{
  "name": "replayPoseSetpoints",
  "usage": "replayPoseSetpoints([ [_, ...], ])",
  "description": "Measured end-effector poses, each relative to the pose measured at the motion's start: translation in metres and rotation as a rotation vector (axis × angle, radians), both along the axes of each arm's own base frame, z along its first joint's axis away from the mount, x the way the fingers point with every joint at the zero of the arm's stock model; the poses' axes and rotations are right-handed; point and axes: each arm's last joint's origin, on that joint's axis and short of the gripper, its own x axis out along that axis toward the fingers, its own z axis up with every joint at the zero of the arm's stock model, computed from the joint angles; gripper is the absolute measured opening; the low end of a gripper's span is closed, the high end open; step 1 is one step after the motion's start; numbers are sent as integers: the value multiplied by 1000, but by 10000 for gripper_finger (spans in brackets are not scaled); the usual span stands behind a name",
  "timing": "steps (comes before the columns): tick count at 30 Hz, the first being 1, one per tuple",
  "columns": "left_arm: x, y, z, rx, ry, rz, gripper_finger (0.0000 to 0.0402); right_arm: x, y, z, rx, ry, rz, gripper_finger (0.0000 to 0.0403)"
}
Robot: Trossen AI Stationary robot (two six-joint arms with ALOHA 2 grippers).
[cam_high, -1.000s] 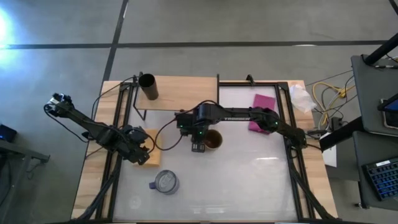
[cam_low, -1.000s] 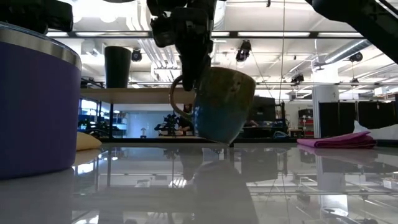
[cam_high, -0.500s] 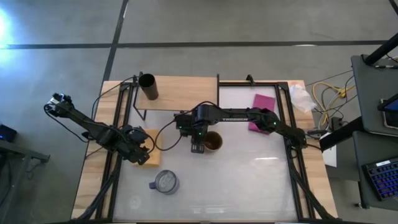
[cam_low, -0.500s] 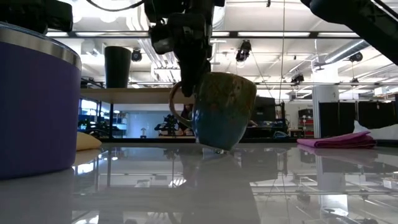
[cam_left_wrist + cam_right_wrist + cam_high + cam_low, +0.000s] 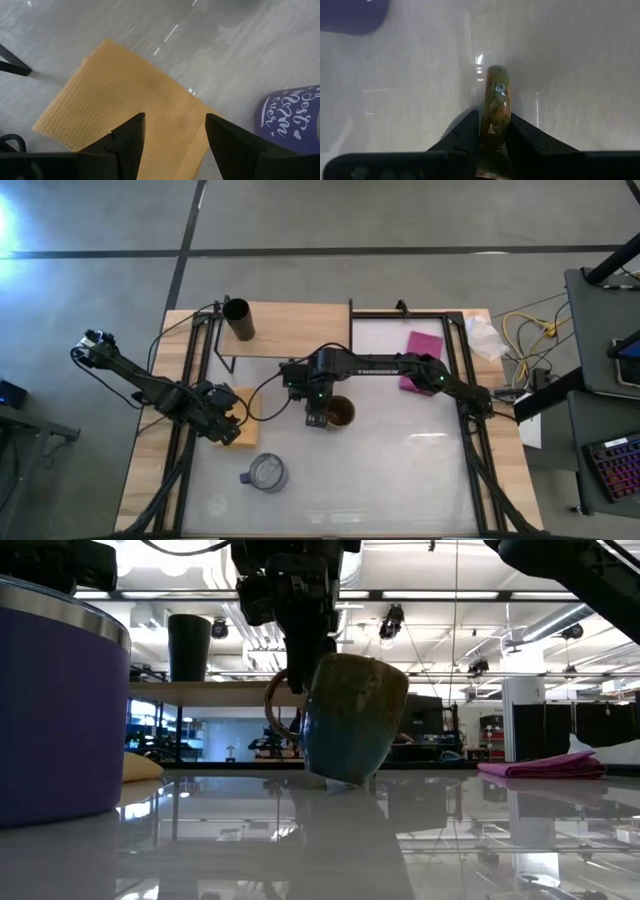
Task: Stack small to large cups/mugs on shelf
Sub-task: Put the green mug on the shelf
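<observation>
Now my right tool (image 5: 316, 416) grips the mug (image 5: 348, 716) by its handle (image 5: 495, 107). Over the last second the mug has tilted and edged sideways, its base just above the tabletop (image 5: 400, 470), as I lower it toward the table. A black cup (image 5: 237, 318) already stands on the shelf. My left tool (image 5: 172, 137) hovers open over the yellow cloth (image 5: 125, 100), beside the purple tumbler (image 5: 266, 474); a pink cloth (image 5: 422, 360) lies well apart.

Purple tumbler (image 5: 55, 705): cut off at the low view's left edge. Mug (image 5: 495, 112): handle only in right wrist view, body hidden behind right claw (image 5: 492, 131).
</observation>
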Motion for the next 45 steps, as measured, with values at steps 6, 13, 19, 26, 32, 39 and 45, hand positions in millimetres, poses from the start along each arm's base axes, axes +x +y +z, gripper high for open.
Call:
replayPoseSetpoints([
  [6, 0, 0, 0, 0, 0, -1, 194, 1, 0, 1, 6, -8, 2, 81],
  [13, 0, 0, 0, 0, 1, -1, 194, 3, 0, -2, 9, -16, -9, 110],
  [19, 0, 0, 0, 0, 0, -2, 194, 6, 0, -2, 9, -42, -15, 159],
  [26, 5, -1, 2, 7, -49, -39, 194, -1, -1, 33, -10, -170, -21, 191],
  [32, 14, 9, 4, 28, -75, -19, 194, -21, -5, 92, -76, -363, -92, 184],
  [39, 41, 22, 14, 39, -245, -59, 194, -70, -7, 166, -162, -545, -211, 170],
  [45, 72, 29, 17, 104, -359, -122, 194, -119, -7, 213, -213, -650, -311, 162],
])
